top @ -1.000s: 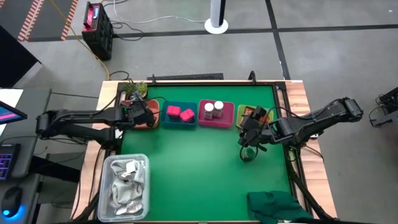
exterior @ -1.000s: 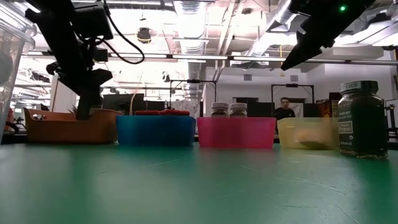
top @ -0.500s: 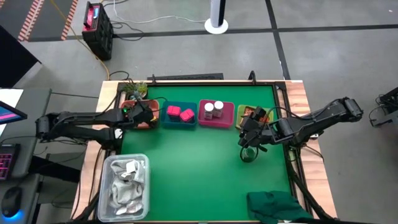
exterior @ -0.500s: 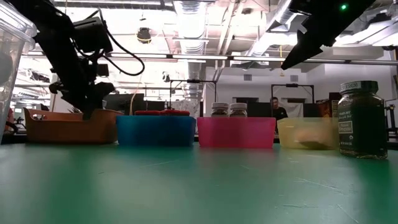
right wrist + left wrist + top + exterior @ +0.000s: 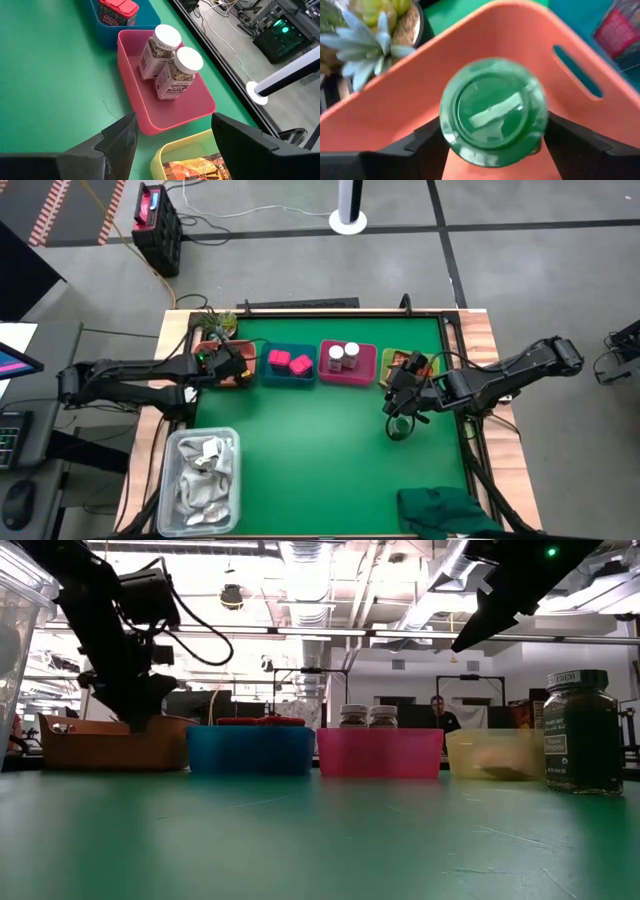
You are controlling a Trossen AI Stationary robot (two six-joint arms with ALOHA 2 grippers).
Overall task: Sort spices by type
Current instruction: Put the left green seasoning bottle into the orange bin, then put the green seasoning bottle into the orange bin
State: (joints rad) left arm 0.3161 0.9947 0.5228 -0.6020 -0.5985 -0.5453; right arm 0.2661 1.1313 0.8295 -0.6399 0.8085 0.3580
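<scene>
Green-lidded jar [image 5: 494, 111] sits between the left gripper [image 5: 490, 145] fingers, spread wide, inside the orange bin [image 5: 410, 95]. Lid round, glossy. Right gripper [image 5: 403, 402] fingers parted, empty.

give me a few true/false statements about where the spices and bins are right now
1. Two white-capped jars stand in the pink bin. True.
2. The green-lidded jar sits in the yellow bin. False: it sits in the orange bin, between the fingers of the left gripper.
3. The pink blocks lie in the blue bin. True.
4. A dark glass jar stands on the green mat, outside every bin. True.
5. The right gripper is reaching into the clear tub of wrappers. False: it hovers near the yellow bin, jaws open.
</scene>
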